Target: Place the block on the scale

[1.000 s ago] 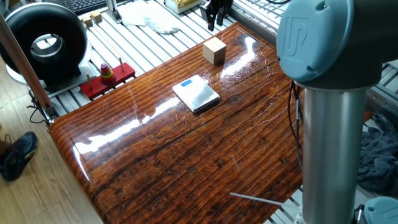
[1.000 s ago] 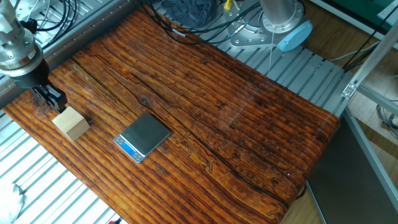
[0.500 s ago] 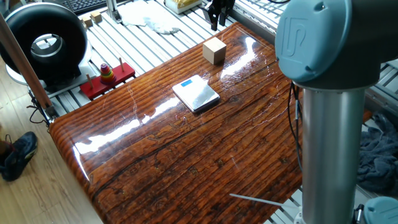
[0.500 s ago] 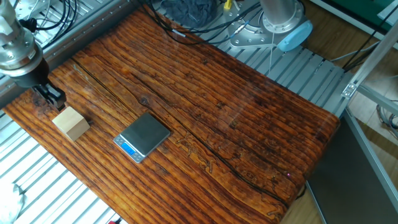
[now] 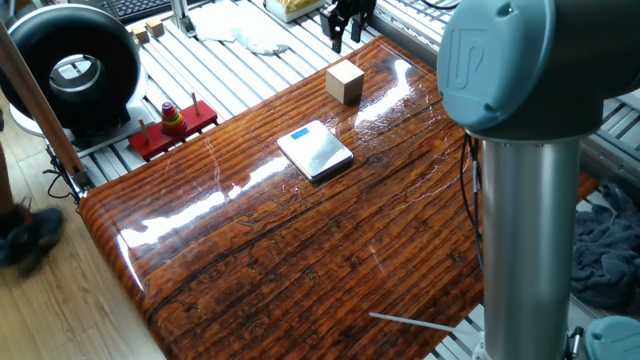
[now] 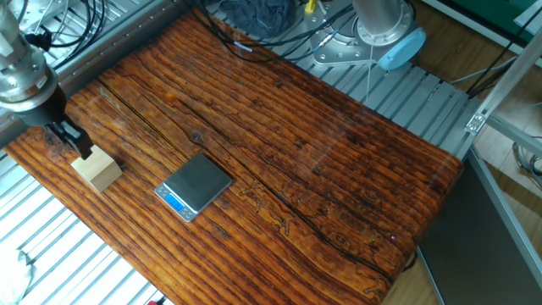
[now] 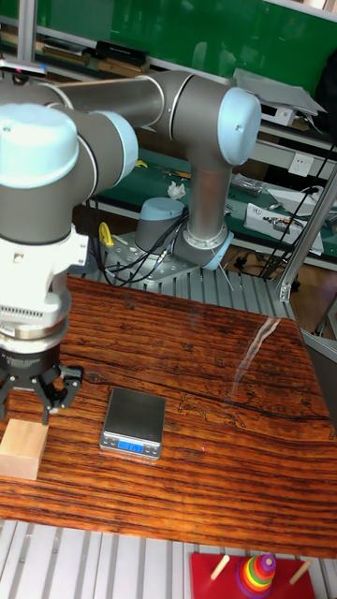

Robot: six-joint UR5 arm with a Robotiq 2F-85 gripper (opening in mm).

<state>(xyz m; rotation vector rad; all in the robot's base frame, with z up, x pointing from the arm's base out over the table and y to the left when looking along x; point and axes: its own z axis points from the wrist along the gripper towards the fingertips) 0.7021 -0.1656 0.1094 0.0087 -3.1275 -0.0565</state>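
The block [image 5: 344, 82] is a light tan wooden cube resting near the far edge of the glossy wooden table [image 5: 300, 260]. It also shows in the other fixed view, block [image 6: 96, 168], and in the tall view, block [image 7: 21, 449]. The scale [image 5: 315, 151], flat and silver with a blue display strip, lies a short way from it; scale [image 6: 195, 185], scale [image 7: 134, 423]. My gripper [image 7: 26, 407] hovers just above and behind the block, open and holding nothing; gripper [image 5: 344, 32], gripper [image 6: 74, 142].
A red base with coloured stacking rings [image 5: 172, 125] sits off the table's left side, beside a black round device [image 5: 75, 70]. A keyboard [image 5: 140, 8] and white cloth [image 5: 240, 30] lie beyond. The arm's grey column [image 5: 530, 230] stands at right. Cables [image 6: 246, 38] cross the table's far edge.
My gripper has opened slightly wider over the block. Block and scale have not moved. A shoe at the left floor edge has moved.
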